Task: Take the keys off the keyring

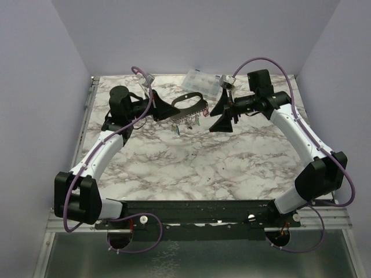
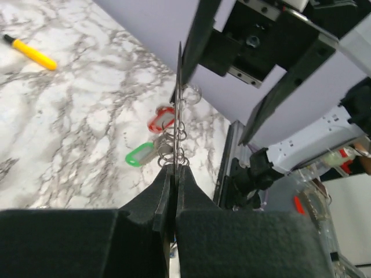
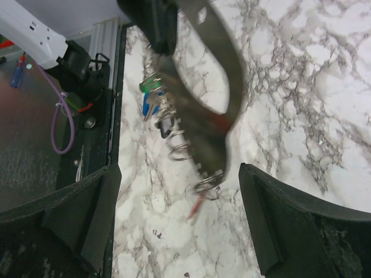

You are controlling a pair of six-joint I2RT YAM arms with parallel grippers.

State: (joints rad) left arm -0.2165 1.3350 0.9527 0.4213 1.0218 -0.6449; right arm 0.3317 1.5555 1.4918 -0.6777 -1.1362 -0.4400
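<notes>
Keyring point(image 1: 190, 112) of grey-silver metal, a flat oblong loop, is gripped by clenched left fingers point(image 2: 194, 197) above the counter's point(image 1: 191, 168) far middle, long axis left-to-right, bright-tagged keys point(image 3: 148, 103) hung beneath, released right fingers point(image 3: 278, 214) just beside its right end.

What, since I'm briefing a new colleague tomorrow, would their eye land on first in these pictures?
The grey keyring, pinched edge-on by the left fingers over the far middle of the marbled table, with coloured keys dangling from it. Next, the right fingers, spread wide open just off the keyring's right end. A clear compartment box sits behind at the far edge.
</notes>
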